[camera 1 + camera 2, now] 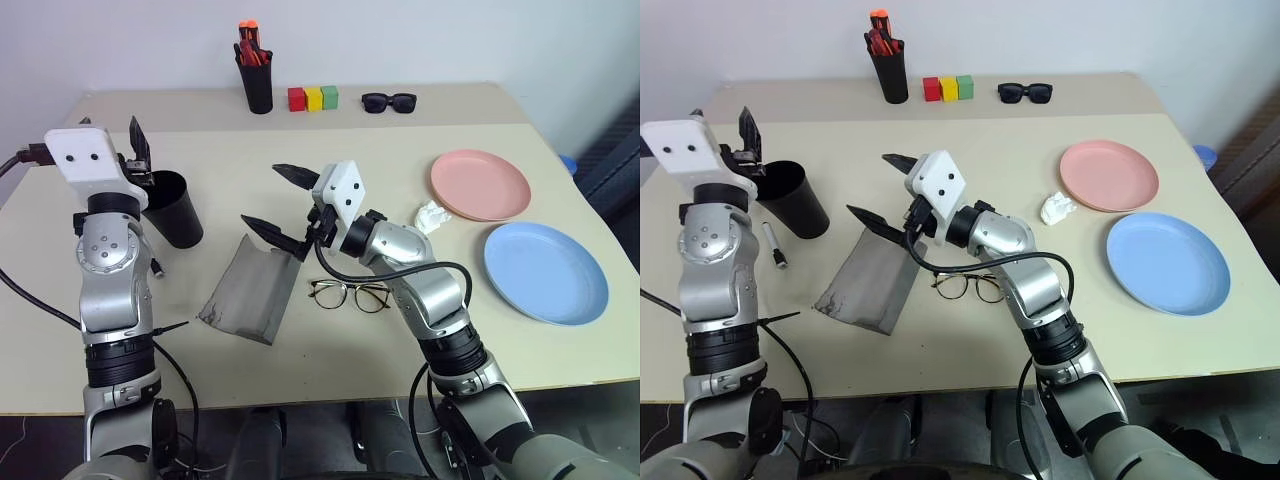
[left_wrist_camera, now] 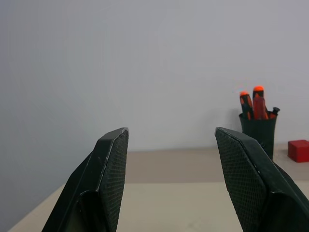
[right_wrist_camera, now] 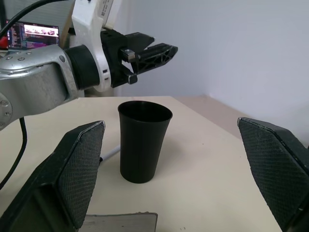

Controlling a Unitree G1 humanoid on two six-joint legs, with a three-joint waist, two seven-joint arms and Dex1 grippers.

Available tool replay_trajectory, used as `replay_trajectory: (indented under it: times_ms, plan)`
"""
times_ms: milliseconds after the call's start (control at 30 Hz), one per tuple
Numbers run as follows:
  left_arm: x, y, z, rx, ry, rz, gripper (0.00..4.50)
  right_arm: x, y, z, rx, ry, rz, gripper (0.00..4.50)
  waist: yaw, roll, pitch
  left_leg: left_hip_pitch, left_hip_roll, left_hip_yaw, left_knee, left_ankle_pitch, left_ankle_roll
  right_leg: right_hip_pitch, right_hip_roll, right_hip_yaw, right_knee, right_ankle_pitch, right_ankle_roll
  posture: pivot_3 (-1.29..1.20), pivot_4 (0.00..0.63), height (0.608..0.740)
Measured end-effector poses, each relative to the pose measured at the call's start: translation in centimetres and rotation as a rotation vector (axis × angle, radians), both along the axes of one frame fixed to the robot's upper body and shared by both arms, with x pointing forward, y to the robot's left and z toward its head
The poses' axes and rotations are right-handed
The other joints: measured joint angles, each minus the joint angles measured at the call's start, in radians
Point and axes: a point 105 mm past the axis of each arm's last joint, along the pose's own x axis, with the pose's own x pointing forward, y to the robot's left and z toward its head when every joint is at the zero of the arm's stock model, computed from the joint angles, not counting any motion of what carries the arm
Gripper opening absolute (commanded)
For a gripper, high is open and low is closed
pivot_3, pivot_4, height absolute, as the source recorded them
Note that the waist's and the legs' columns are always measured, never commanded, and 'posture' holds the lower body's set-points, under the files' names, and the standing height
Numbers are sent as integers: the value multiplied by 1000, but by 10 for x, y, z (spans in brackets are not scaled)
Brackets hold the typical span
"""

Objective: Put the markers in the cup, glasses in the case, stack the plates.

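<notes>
Black left pincer [image 1: 139, 150] hovers parted above cup [image 1: 175, 208].

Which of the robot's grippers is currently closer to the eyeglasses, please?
Right. The right gripper hangs well above the case, beside the glasses; the left gripper is over the cup.

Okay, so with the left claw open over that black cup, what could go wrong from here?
The left claw hangs close over the cup, so lowering carelessly could knock it onto the white marker lying beside it. The open right claw hovers over the open case; a low sweep might shove it into the glasses.
</notes>
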Motion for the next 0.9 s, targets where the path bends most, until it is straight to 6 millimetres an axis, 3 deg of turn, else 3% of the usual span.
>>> replay_trajectory:
  times_ms: [333,433,500,600,800,900]
  plan:
    - [-3,6,0,-16,-1,39,2871,-1,1,0,1,-1,5,4500,-1,0,0,0,0,0,0,0,0,0,0,0,0,0,0,0,150,740]
    - [-14,39,-6,-46,46,240,3737,-1,1,-1,0,1,4,4500,-6,0,0,1,0,0,-1,0,0,0,0,0,0,0,0,0,150,740]
    - [-31,76,-19,-99,115,413,4473,0,-1,-3,-2,6,-1,4500,-12,0,0,1,0,0,-1,0,0,0,0,0,1,0,0,0,150,740]
    - [-44,105,-45,-145,291,505,4473,0,-2,-5,-5,14,-4,4500,-9,0,0,0,0,-1,0,0,0,0,0,-1,1,0,0,0,150,740]
    - [-40,101,-113,-249,717,341,4473,-1,-1,-7,-10,18,7,4500,0,0,0,0,0,-1,0,0,0,1,0,-1,0,0,0,0,150,740]
    - [-32,90,-129,-281,858,262,4473,-2,-1,-8,-13,21,11,4500,-1,0,0,0,0,-2,0,0,0,0,0,-2,1,0,0,0,150,740]
